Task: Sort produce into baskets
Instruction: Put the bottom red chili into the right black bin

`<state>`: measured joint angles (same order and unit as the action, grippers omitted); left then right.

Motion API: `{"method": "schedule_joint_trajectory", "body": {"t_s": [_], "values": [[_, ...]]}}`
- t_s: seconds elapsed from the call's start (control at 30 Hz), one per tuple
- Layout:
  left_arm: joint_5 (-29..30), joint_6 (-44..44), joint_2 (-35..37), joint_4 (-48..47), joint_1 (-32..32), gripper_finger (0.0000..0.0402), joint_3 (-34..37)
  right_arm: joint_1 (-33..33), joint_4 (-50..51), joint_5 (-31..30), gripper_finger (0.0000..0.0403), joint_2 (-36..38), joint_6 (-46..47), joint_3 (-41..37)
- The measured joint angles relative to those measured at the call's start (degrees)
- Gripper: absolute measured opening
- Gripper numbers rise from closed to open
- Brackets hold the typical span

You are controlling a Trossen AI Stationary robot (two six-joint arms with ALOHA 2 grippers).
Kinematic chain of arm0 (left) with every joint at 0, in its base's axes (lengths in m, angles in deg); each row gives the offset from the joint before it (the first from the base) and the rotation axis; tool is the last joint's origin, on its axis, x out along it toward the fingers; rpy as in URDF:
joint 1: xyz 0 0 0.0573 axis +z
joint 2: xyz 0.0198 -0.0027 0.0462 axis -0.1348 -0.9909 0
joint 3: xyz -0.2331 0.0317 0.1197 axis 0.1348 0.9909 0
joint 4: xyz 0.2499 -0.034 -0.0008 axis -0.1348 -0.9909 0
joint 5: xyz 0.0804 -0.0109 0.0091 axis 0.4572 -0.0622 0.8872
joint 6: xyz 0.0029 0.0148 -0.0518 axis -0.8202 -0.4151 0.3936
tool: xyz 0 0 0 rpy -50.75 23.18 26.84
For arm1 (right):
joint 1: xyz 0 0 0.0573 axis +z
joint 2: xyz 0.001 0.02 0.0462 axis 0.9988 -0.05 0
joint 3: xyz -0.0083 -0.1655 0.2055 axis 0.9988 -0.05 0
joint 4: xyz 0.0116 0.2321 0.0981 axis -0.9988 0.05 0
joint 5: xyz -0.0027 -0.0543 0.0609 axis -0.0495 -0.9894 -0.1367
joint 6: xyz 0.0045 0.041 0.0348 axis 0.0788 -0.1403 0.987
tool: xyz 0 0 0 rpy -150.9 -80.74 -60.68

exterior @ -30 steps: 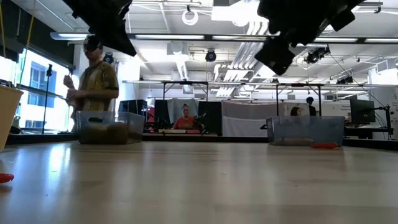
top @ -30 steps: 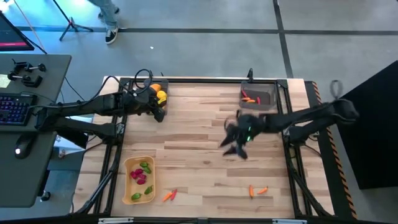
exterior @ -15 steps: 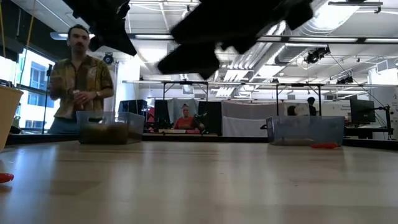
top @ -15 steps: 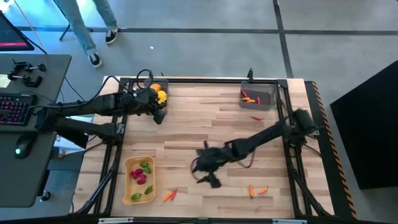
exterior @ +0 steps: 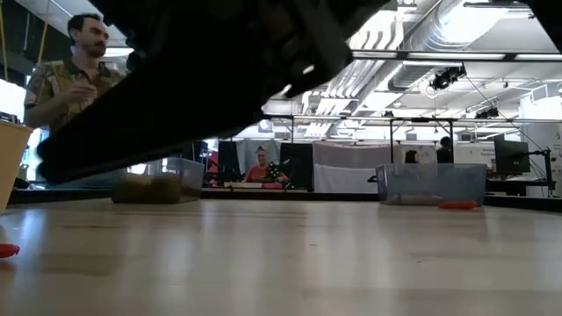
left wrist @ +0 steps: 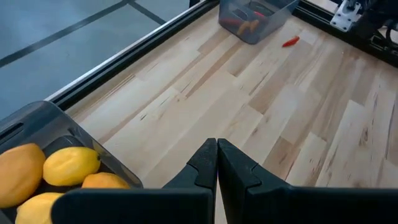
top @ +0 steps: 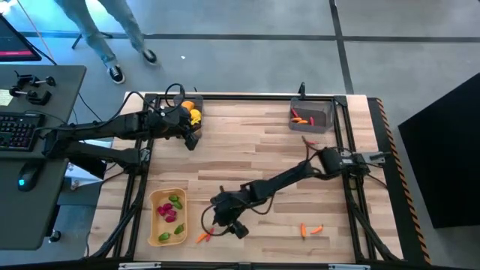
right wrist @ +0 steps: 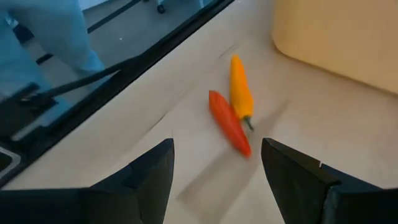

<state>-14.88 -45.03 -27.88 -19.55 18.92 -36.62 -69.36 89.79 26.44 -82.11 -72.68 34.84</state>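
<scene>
The right hand point(top: 223, 226) is held spread beside two peppers point(right wrist: 233, 112) near the tan tray point(top: 154, 199); the left hand point(left wrist: 217, 163) is pressed together.

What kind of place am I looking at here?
Probably a robotics lab or open workshop. Exposed ceiling ducts run over rows of workbenches, a desk with a keyboard sits beside the wooden table, and a person walks past.
</scene>
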Motion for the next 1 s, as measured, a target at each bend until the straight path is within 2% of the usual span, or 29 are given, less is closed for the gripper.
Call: {"method": "schedule_joint_trajectory", "body": {"t_s": [0.2, 0.43, 0.6, 0.73, 0.87, 1.0], "values": [[0.02, 0.14, 0.00, -0.01, 0.00, 0.0000, 0.00, 0.00, -0.12, 0.13, 0.0231, -5.47, -4.63, 5.92], [0.04, 2.93, 0.00, -0.04, 0.01, 0.0000, -0.01, 0.00, 0.01, 0.13, 0.0217, -7.98, -6.58, 6.85], [0.13, 2.93, 0.00, -0.04, 0.01, 0.0000, 0.00, 0.24, -0.30, -0.02, 0.0162, -8.62, -7.55, 6.98], [0.14, 2.93, 0.00, -0.04, 0.01, 0.0000, -0.01, 1.09, -0.52, -0.88, 0.0095, -9.08, -10.66, 7.04], [0.14, 2.47, 0.00, -0.05, 0.01, 0.0000, 0.00, 1.62, 0.36, -1.38, 0.0020, -9.17, -9.81, 7.07], [0.15, 1.51, 0.00, -0.06, 0.00, 0.0000, 0.00, 1.26, 1.13, -1.64, 0.0011, -8.62, -6.38, 7.06]]}}
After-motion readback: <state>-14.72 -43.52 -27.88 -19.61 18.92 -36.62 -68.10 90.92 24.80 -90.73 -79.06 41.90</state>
